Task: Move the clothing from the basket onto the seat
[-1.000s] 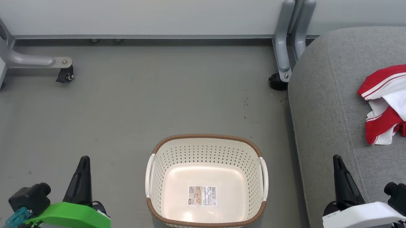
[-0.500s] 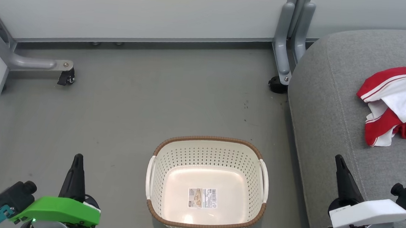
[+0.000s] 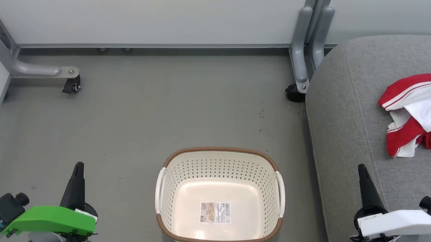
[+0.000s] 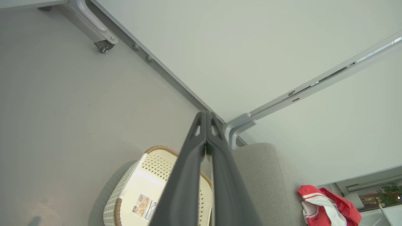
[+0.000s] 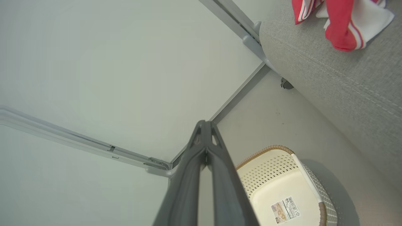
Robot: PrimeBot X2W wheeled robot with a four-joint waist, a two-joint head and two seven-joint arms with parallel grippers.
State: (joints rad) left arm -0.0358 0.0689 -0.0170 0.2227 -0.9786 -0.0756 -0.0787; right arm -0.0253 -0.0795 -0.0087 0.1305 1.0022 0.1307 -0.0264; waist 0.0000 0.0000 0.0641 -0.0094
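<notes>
Head view. The basket [image 3: 220,149] stands on the floor [image 3: 143,103], and nothing shows inside it but the label [image 3: 215,212] on its base. The clothing [image 3: 423,112], red with white trim, lies bunched on the seat [image 3: 357,110], to the right of the basket and well apart from it. The left claw [image 3: 76,179] is to the basket's left and the right claw [image 3: 364,181] to its right, at the seat's near edge. Both have their fingers pressed together and carry nothing.

Left wrist view. The left claw [image 4: 205,121] is closed and empty, pointing past the basket's [image 4: 158,147] far rim. The clothing [image 4: 323,204] rests on the seat [image 4: 267,175] beyond.

Right wrist view. The right claw [image 5: 205,127] is closed and empty beside the basket [image 5: 267,150]. The clothing [image 5: 342,25] lies on the seat [image 5: 329,72].

Reading. The transfer appears complete, and the step in hand looks like a parked pose beside the basket. The next move probably calls only for confirming that no garment remains in the basket.
</notes>
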